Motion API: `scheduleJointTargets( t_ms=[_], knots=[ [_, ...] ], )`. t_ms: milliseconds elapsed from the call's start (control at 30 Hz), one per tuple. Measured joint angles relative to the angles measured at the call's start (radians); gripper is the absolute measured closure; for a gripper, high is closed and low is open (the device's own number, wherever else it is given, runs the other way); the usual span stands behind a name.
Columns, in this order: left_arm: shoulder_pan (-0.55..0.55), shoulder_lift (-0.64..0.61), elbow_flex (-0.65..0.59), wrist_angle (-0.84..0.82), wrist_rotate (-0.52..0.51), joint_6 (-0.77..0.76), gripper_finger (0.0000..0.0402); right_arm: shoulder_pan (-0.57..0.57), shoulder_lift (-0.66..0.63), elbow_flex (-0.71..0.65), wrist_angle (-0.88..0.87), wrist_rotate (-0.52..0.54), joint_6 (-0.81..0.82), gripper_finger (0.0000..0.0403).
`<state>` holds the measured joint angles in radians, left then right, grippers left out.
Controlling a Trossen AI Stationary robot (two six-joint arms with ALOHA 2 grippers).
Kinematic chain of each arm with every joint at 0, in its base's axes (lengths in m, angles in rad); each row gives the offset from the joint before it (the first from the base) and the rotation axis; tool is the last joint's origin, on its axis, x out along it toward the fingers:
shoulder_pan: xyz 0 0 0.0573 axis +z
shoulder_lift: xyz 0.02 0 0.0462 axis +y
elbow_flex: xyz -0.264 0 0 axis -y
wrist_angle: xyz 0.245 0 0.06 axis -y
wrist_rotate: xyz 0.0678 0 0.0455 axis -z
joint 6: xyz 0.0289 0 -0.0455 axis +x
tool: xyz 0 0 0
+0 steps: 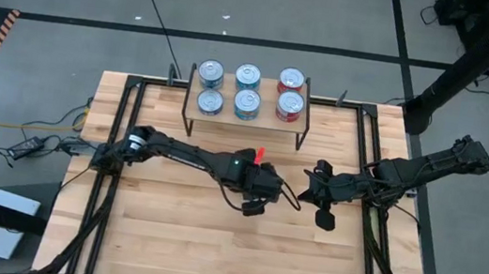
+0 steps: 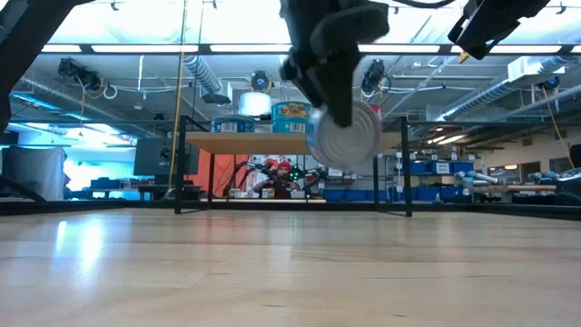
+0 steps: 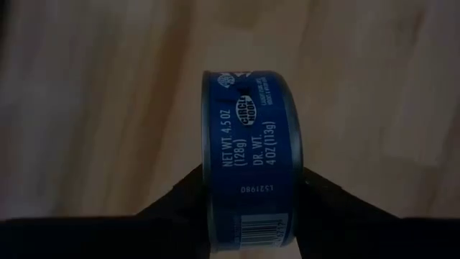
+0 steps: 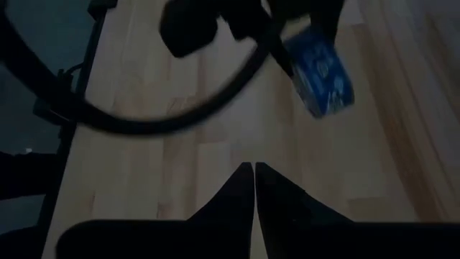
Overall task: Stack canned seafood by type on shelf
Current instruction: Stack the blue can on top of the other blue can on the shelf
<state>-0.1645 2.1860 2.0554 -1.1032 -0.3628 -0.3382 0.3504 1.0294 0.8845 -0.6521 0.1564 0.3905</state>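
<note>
transfer step in hand: left gripper (image 3: 251, 208) clamps a dark blue can (image 3: 250, 155) on edge, clear above the table (image 1: 175, 232) before the shelf (image 1: 262, 111), right gripper (image 4: 254, 176) pinched shut, empty, waiting nearby; next move likely calls for levelling it onto the blue stack (image 1: 211, 74).
</note>
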Motion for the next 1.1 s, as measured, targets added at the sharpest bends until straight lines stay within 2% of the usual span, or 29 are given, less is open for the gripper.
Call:
scheduleJointTargets(
  t_ms=[200, 500, 667, 767, 933, 1100],
  knots=[
    [-0.018, -0.001, 0.076, -0.165, -0.094, -0.088, 0.0258, 0.0, 0.0, 0.0, 0.0, 0.01, -0.002, 0.0373],
    [-0.03, -0.036, 0.079, -0.285, -0.174, -0.174, 0.0258, 0.0, 0.0, 0.0, 0.0, 0.012, -0.002, 0.0373],
    [-0.034, -0.066, 0.079, -0.283, -0.189, -0.173, 0.0258, 0.0, 0.0, 0.0, -0.001, 0.012, -0.006, 0.0374],
    [-0.039, -0.084, 0.05, -0.214, -0.179, -0.171, 0.0258, 0.0, 0.0, 0.0, 0.0, 0.012, -0.009, 0.0375],
    [-0.06, -0.143, -0.055, -0.053, -0.163, -0.189, 0.0258, 0.0, 0.0, 0.0, 0.003, 0.012, -0.027, 0.0373],
    [-0.068, -0.23, -0.192, -0.042, -0.184, -0.271, 0.0258, 0.001, 0.0, 0.0, 0.0, 0.034, -0.023, 0.0374]
  ],
)
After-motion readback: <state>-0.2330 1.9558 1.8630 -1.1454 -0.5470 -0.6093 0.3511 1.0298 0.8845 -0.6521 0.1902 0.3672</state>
